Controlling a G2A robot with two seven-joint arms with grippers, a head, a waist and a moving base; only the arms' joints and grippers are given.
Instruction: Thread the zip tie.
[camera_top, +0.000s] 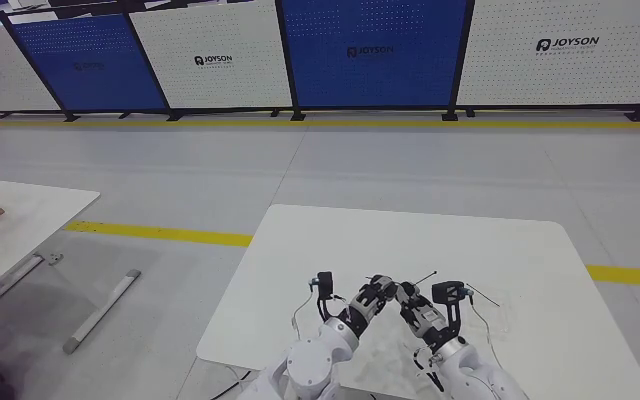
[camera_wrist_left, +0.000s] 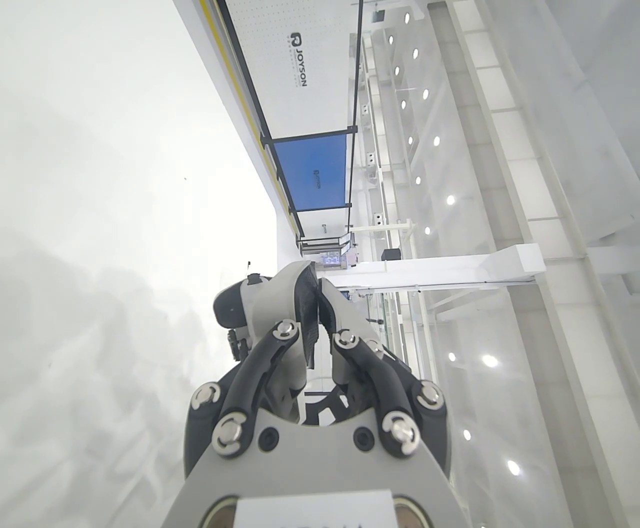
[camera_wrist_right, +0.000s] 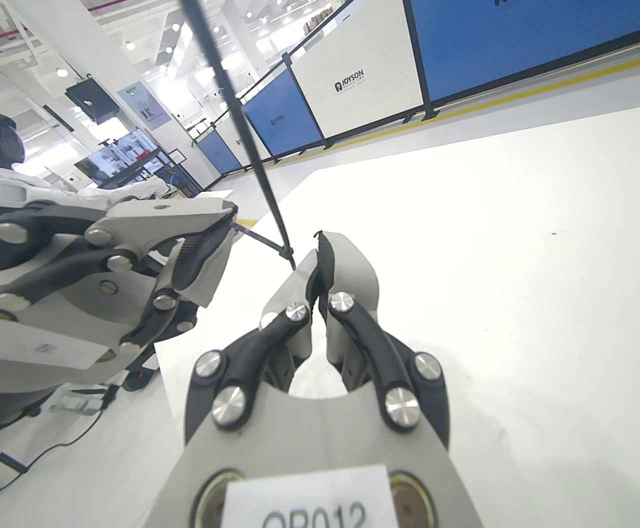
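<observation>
1. Both arms meet above the table (camera_top: 500, 240).
2. Jaws of the left gripper (camera_wrist_right: 227, 220) are clamped on the zip tie (camera_wrist_right: 249, 150), at its short end.
3. Jaws of the right gripper (camera_wrist_right: 320, 250) are together, with the head (camera_wrist_right: 287, 251) just beside their tips.
4. We judge threading begun; tightening remains.

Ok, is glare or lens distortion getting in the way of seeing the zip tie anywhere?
Right wrist view: the black zip tie reads clearly against the bright hall, though the wide lens bends the partition panels. Left wrist view: ceiling lamps flare and the table is washed to white. Top view: even light, no glare; the zip tie is a hairline.
</observation>
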